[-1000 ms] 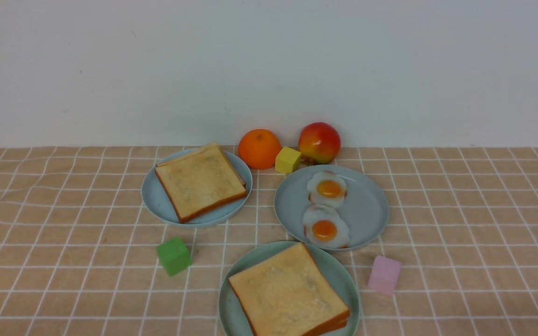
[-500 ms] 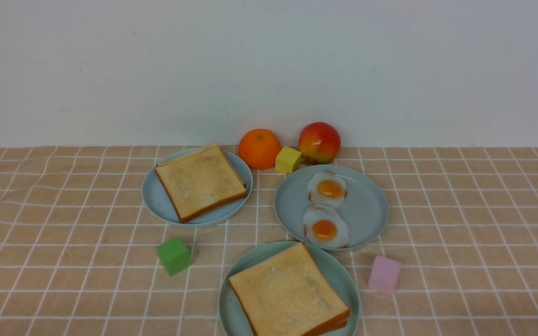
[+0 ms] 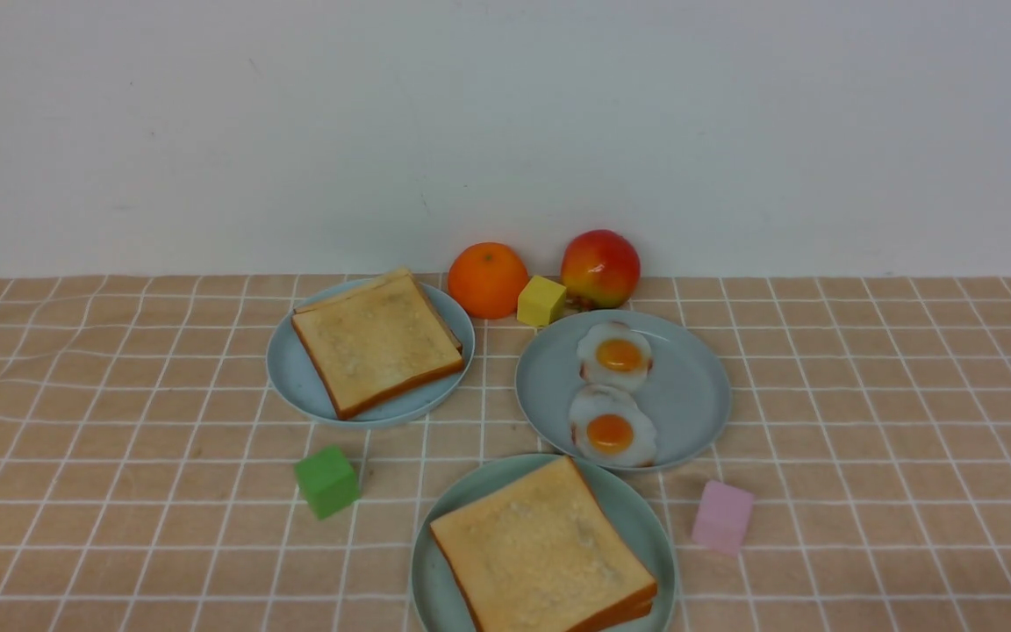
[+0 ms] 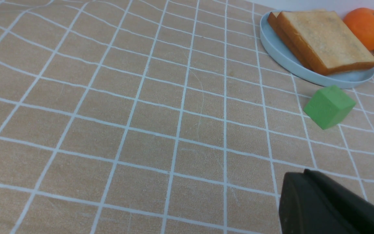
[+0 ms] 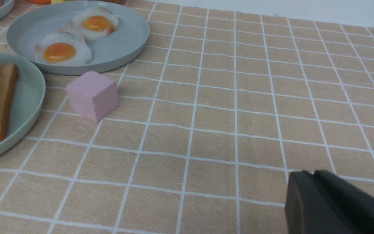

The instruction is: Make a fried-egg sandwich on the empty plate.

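The pale mint plate (image 3: 641, 518) lies at the near middle of the cloth, and its rim (image 5: 28, 94) also shows in the right wrist view. Two golden toast slices (image 3: 541, 553) are stacked on it, the upper one propped a little above the lower (image 5: 3, 97). What lies between them is hidden. Neither arm appears in the front view. My left gripper (image 4: 303, 171) hovers shut over bare cloth, well short of the green cube (image 4: 329, 105). My right gripper (image 5: 312, 173) hangs over bare cloth to the right of the pink cube (image 5: 93, 94), fingers together, holding nothing.
A light-blue plate (image 3: 295, 382) at the back left carries more toast (image 3: 374, 342). Another greyer plate (image 3: 690, 395) holds two fried eggs (image 3: 615, 355). An orange (image 3: 487, 279), a yellow cube (image 3: 541, 301) and an apple (image 3: 599, 267) stand by the wall.
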You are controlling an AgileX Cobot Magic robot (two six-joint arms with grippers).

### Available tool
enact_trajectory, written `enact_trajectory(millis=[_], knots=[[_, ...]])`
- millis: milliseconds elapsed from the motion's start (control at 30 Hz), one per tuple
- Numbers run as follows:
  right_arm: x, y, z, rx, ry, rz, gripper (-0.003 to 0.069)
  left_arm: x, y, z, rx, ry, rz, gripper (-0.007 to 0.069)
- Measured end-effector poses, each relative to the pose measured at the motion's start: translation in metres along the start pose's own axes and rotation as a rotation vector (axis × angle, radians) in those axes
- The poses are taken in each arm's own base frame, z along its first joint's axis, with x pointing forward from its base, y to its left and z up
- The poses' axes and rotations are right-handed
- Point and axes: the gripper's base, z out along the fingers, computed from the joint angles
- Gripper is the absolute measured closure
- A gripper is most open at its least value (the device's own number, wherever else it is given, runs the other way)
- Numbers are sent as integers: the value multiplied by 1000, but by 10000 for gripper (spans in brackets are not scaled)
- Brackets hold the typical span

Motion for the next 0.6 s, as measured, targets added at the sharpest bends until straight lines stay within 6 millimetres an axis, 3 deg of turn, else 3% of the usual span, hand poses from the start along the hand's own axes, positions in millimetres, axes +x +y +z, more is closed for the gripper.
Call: enact_trajectory(millis=[600], knots=[[0,0,0,0,0,0,576,0,0,0,0,-1,0,622]])
